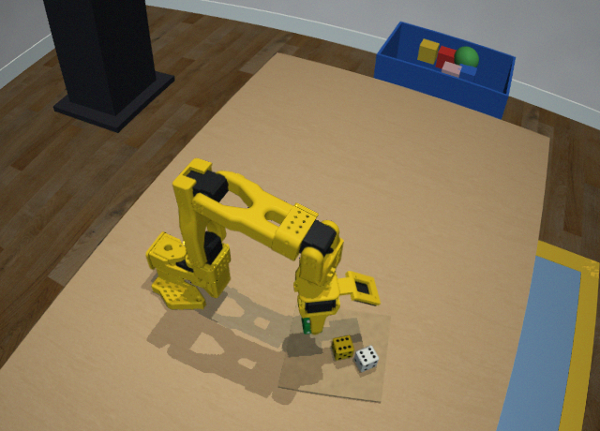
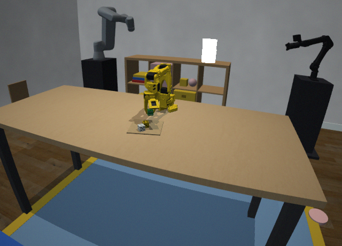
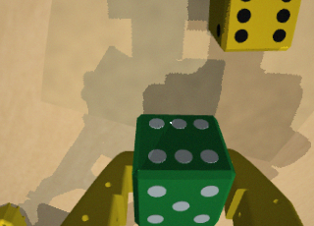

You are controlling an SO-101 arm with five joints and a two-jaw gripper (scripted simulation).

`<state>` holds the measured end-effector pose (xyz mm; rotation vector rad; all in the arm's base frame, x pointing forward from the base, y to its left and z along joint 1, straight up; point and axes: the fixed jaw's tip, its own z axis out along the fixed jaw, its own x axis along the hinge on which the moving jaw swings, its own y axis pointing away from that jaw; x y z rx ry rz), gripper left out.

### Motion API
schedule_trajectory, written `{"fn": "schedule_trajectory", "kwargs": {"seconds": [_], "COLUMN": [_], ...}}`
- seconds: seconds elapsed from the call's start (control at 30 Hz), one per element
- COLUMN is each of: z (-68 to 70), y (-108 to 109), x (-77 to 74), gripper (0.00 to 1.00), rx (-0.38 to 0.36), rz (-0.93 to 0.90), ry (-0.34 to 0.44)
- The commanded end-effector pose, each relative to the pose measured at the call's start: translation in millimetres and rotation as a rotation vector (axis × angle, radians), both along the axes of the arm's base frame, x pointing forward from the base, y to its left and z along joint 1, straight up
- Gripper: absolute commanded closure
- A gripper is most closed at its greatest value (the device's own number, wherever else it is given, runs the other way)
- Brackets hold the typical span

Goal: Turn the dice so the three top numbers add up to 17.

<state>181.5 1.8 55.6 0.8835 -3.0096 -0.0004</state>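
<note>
My gripper (image 1: pixel 310 327) (image 2: pixel 149 110) (image 3: pixel 181 162) is shut on the green die (image 1: pixel 306 325) (image 2: pixel 150 112) (image 3: pixel 183 181), which hangs above the table around the mat's arm-side edge. In the wrist view its six shows on the outward side and its five on the face toward the palm; its underside is hidden. The yellow die (image 1: pixel 342 348) (image 2: pixel 146 123) (image 3: pixel 260 20) lies flat on the mat (image 1: pixel 334 386) (image 2: pixel 155 129) (image 3: pixel 74 49) with six on top. The white die (image 1: pixel 366 359) (image 2: pixel 141 127) lies flat close beside it, apparently six up, and is out of the wrist view.
The wooden table (image 1: pixel 412 199) (image 2: pixel 207 144) carries the arm, whose base (image 1: pixel 179 290) stands left of the mat in the top view. A blue bin (image 1: pixel 441 85) with toys stands beyond the table's far edge. The arm's shadow falls across part of the mat.
</note>
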Motion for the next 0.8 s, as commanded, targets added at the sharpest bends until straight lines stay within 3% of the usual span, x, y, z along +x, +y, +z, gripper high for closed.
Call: {"fn": "schedule_trajectory", "kwargs": {"seconds": [0.0, 0.77], "z": [7.4, 1.0], "y": [-2.1, -2.1], "x": [4.1, 4.3], "gripper": [1.0, 1.0], "rx": [-0.001, -0.001], "rz": [-0.002, -0.002], "ry": [-0.054, -0.054]}}
